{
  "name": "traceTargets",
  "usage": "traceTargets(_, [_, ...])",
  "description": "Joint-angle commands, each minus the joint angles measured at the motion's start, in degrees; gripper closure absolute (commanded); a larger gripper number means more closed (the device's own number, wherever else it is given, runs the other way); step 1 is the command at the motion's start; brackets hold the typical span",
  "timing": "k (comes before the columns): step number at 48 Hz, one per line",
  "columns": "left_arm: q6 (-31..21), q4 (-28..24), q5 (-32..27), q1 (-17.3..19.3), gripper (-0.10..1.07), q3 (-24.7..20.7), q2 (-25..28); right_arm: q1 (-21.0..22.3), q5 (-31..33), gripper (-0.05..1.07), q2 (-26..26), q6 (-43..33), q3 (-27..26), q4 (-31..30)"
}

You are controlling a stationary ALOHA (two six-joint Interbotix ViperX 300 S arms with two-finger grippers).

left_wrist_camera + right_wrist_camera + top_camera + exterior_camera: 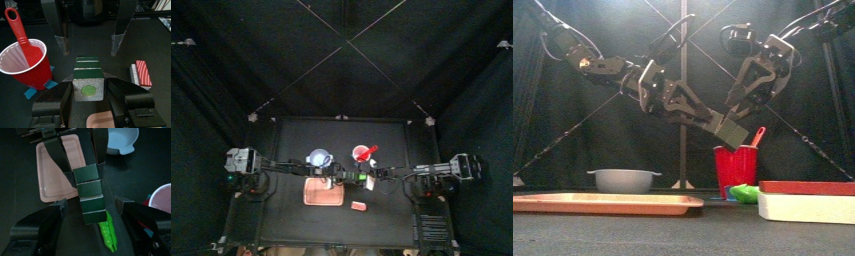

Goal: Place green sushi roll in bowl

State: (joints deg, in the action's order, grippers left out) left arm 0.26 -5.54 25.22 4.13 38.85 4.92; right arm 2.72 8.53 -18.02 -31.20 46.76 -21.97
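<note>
The green sushi roll (88,90) is a short row of dark green pieces with a whitish end face that has a green spot in the middle. It also shows in the right wrist view (91,189). My left gripper (88,83) is shut on it and holds it in the air near the red cup (736,168), above the table's middle (349,179). My right gripper (92,210) is open, with its jaws either side of the roll's other end and a gap on both sides. The grey bowl (623,180) stands at the left behind the pink tray; it is pale in the top view (319,157).
The red cup (23,62) holds a red spoon (19,30). A pink rectangular tray (327,193) lies at the front. A small red-orange piece on white (807,203) lies at the right front. A bright green pod (107,233) lies on the table under the grippers.
</note>
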Motion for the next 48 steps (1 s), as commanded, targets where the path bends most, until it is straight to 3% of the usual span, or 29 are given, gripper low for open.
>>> traceTargets(1, [0.09,-0.09,0.35,0.18,0.3,-0.62,-1.32,0.26,-1.23,-0.02,-1.85,-0.09,0.0,-0.09])
traceTargets(15, [0.09,-0.09,0.35,0.26,0.3,3.78,-4.92,0.26,-2.55,-0.02,-4.31,-0.18,2.2,0.62])
traceTargets(36, [0.44,-0.18,4.39,8.7,0.3,18.63,-18.46,0.26,-4.66,-0.02,-5.54,-0.09,4.57,2.11])
traceTargets(48, [0.44,-0.26,6.5,14.77,0.3,24.26,-21.97,0.26,-5.19,-0.02,-5.27,-0.09,4.66,2.11])
